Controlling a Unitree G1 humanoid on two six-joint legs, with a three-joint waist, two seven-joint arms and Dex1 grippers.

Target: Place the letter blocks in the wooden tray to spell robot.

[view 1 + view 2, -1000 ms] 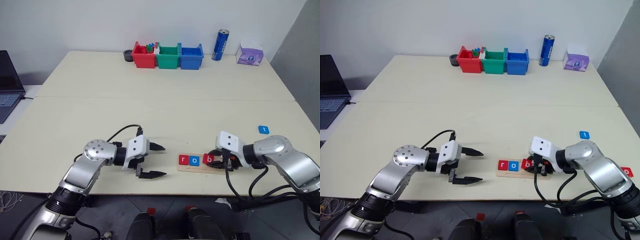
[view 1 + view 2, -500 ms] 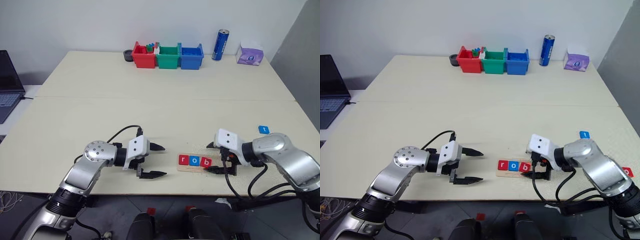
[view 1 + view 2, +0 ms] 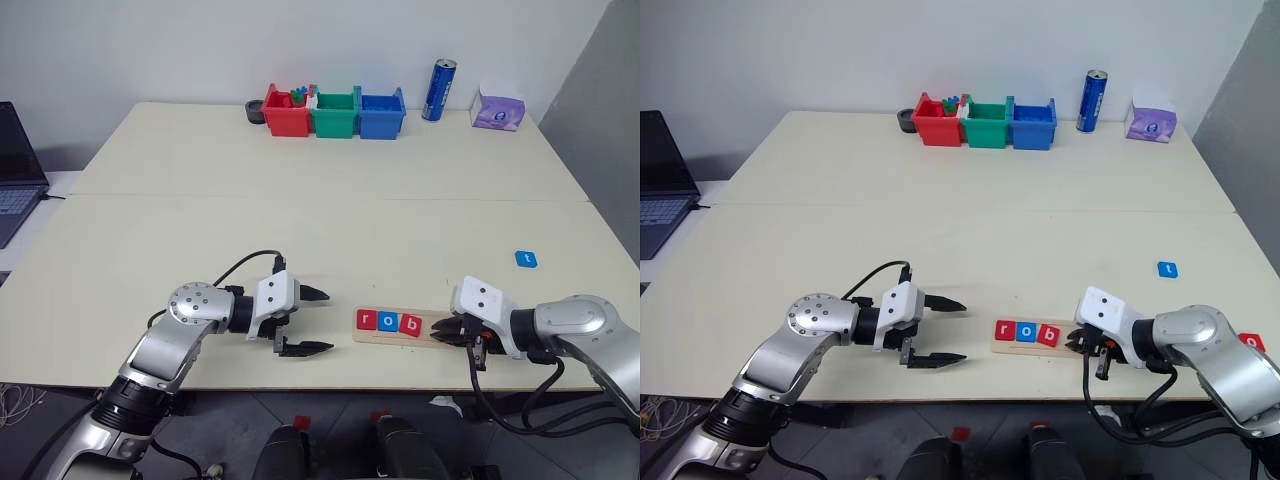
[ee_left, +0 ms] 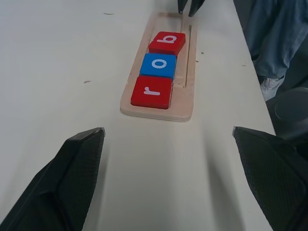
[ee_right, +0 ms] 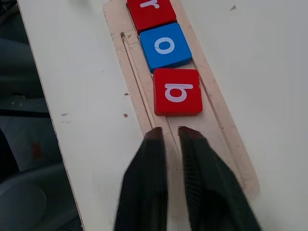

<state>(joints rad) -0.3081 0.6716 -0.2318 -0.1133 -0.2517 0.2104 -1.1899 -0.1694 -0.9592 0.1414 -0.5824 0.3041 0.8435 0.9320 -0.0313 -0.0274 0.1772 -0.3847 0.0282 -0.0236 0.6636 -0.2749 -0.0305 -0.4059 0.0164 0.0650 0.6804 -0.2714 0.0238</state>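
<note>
- Wooden tray (image 3: 420, 335) lying near the front edge of the pale table (image 3: 300, 210), lengthwise left to right, between the two grippers.
- Three letter blocks seated side by side in its left part – red r (image 3: 366, 320), blue o (image 3: 388, 322), red b (image 3: 410, 325) – each touching the next; right part of the tray bare.
- Blue t block (image 3: 526, 260) flat on the table, well apart from the tray, farther back and to the right.
- Another red block (image 3: 1251, 342) at the right edge of the table, partly hidden behind the right arm; letter unreadable.
- Right gripper (image 5: 168, 139) low over the tray's bare right end, just beside the b, fingers (image 5: 149, 183) pressed nearly together – nothing between them.
- Left gripper (image 3: 315, 320) left of the tray, apart from it, aimed toward it, fingers (image 4: 62, 178) spread wide and empty.
- Along the far edge: red, green and blue bins (image 3: 335, 112) in a row, a blue can (image 3: 439, 90) and a purple tissue pack (image 3: 499, 110) to their right.
- Laptop (image 3: 15, 170) off the left side.
</note>
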